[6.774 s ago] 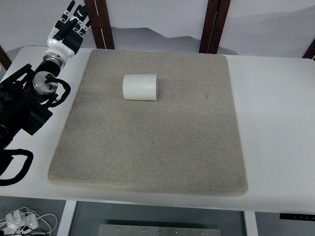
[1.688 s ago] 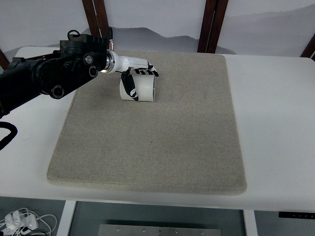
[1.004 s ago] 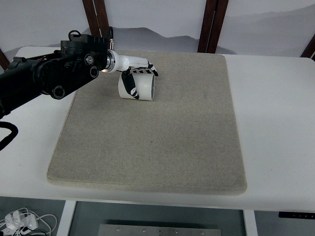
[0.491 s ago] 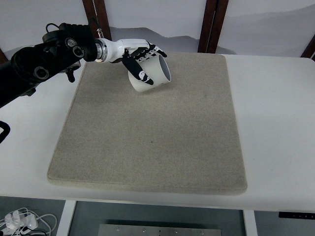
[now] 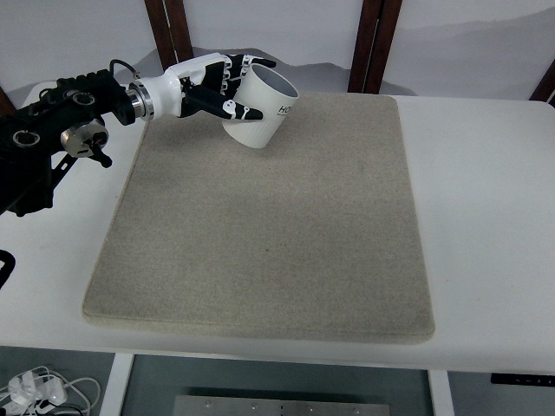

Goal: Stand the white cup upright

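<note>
1. Now the white cup (image 5: 262, 107) is held above the far part of the grey mat (image 5: 269, 225), near the mat's far edge; whether its base touches the mat cannot be told.
2. Its long axis is tilted: the open mouth points up and towards the far right corner of the surface (image 5: 486, 173), while the closed base points down and towards the near left.
3. Dark lettering shows on the cup wall just under the rim on the right; the letters HO can be read.
4. The left robot hand (image 5: 212, 85) grasps the cup, with fingers (image 5: 236, 107) wrapped round its left wall and over its far side.
5. The black left arm (image 5: 52, 130) comes in from the left edge of the surface and ends in a white wrist just left of the cup.
6. The mat lies flat on the white surface and covers most of its middle; bare surface shows along the right edge and the near edge.
7. Dark wooden uprights (image 5: 371, 43) stand beyond the far edge of the surface.
</note>
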